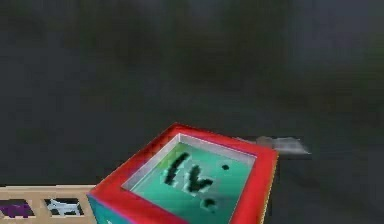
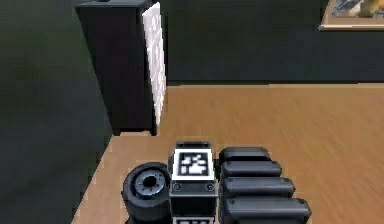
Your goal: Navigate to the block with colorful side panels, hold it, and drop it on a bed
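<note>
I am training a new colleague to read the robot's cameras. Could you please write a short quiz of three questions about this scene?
1. True or false: in the forward view, the block has a red frame around a teal face with dark marks.
2. Multiple choice: in the arm side view, the floor looks like (A) brown wood, (B) white tile, (C) green carpet.
3. Fill in the missing word: the tall dark cabinet stands on the arm side view's ____ side.

Key: 1 true; 2 A; 3 left.
</note>
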Robot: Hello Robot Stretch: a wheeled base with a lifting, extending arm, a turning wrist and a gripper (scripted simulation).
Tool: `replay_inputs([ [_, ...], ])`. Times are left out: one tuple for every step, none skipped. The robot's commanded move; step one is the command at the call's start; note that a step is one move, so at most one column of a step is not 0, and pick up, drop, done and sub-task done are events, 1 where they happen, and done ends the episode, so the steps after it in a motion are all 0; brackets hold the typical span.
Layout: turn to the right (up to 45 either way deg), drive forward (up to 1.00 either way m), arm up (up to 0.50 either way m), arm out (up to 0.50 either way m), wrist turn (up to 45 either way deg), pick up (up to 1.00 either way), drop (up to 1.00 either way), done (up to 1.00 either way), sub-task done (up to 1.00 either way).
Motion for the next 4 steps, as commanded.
replay_inputs([
  [45.0,0.0,0.0,0.0,0.0,0.0,0.0,0.0,0.0],
  [39.0,0.0,0.0,0.0,0.0,0.0,0.0,0.0,0.0],
  [45.0,0.0,0.0,0.0,0.0,0.0,0.0,0.0,0.0],
  [45.0,0.0,0.0,0.0,0.0,0.0,0.0,0.0,0.0],
])
